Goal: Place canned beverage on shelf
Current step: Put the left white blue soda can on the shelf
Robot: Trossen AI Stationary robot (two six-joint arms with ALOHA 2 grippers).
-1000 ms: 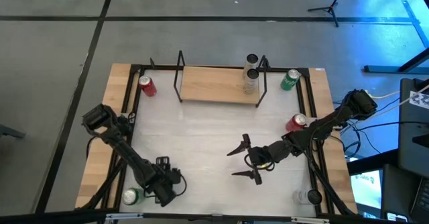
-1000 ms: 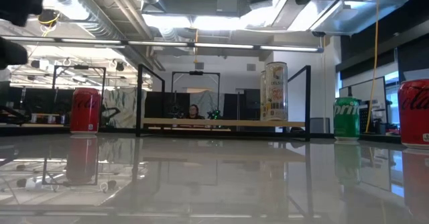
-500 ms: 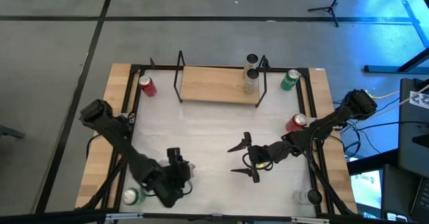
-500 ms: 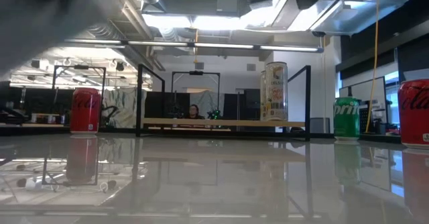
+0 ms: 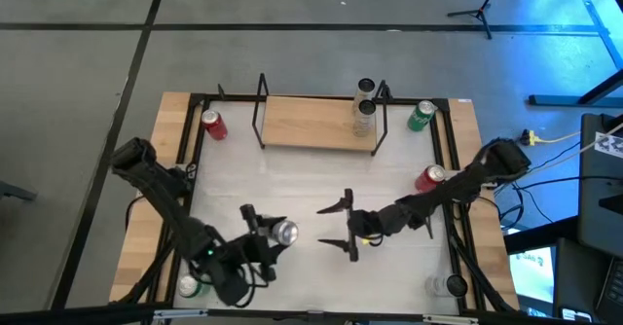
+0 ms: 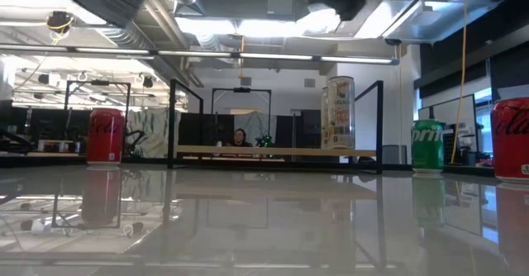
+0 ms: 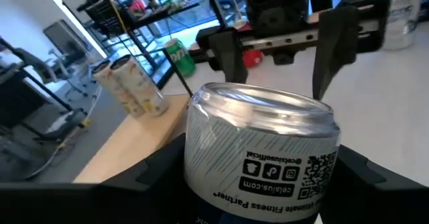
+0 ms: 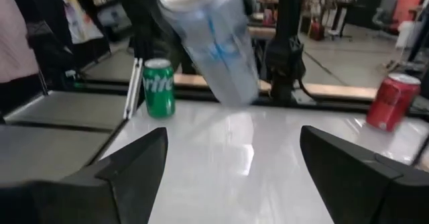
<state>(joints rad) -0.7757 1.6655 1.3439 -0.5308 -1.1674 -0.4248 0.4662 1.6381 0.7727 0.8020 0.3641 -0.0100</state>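
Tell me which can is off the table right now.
The silver can with blue markings, gripped by the left gripper above the tabletop's near left. The red, green and pale cans all stand on surfaces.

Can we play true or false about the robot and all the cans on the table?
1. The left gripper holds a silver can. True.
2. The shelf has nothing on it. False: a pale tall can stands near one end of its board.
3. The right gripper is open and holds nothing. True.
4. The green can stands on the shelf. False: it stands on the table beside the shelf.
5. A red can stands on the table off the shelf's other end. True.
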